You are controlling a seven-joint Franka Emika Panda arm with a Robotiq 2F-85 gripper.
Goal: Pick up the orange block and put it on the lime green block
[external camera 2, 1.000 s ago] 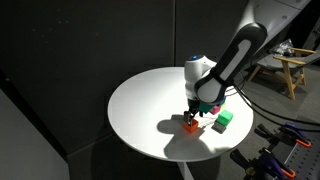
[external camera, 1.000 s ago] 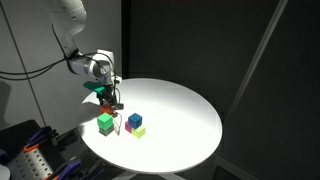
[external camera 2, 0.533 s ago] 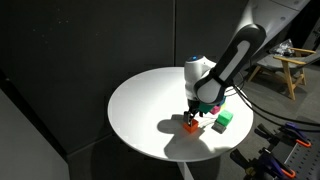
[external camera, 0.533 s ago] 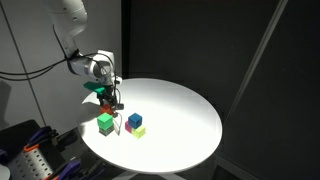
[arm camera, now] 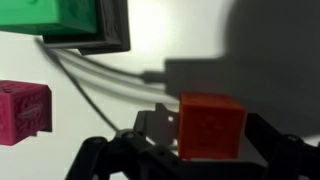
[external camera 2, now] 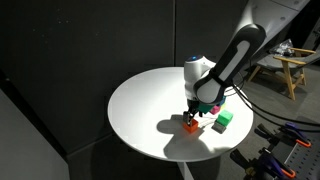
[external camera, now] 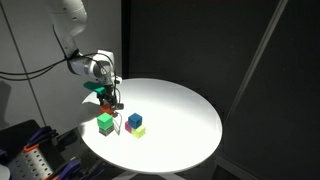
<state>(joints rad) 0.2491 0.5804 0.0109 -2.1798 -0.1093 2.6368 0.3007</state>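
Observation:
The orange block [arm camera: 210,125] rests on the white round table [external camera 2: 140,100], and it shows in an exterior view [external camera 2: 190,126] under the arm's tip. My gripper [arm camera: 210,138] is open and straddles it, one finger [arm camera: 152,124] to its left and the other to its right. In an exterior view my gripper [external camera: 111,101] hangs low over the table's near-left part, and it hides part of the orange block there. The lime green block [external camera: 105,123] sits close by on a grey block, also in view as [external camera 2: 224,118] and at the wrist view's top left [arm camera: 45,18].
A magenta cube [arm camera: 24,108] lies left of the gripper in the wrist view. A blue cube [external camera: 134,119] sits above a yellow-green cube [external camera: 138,131] beside the green block. The table's edge [external camera: 90,140] is near. Wooden furniture [external camera 2: 290,65] stands beyond the table.

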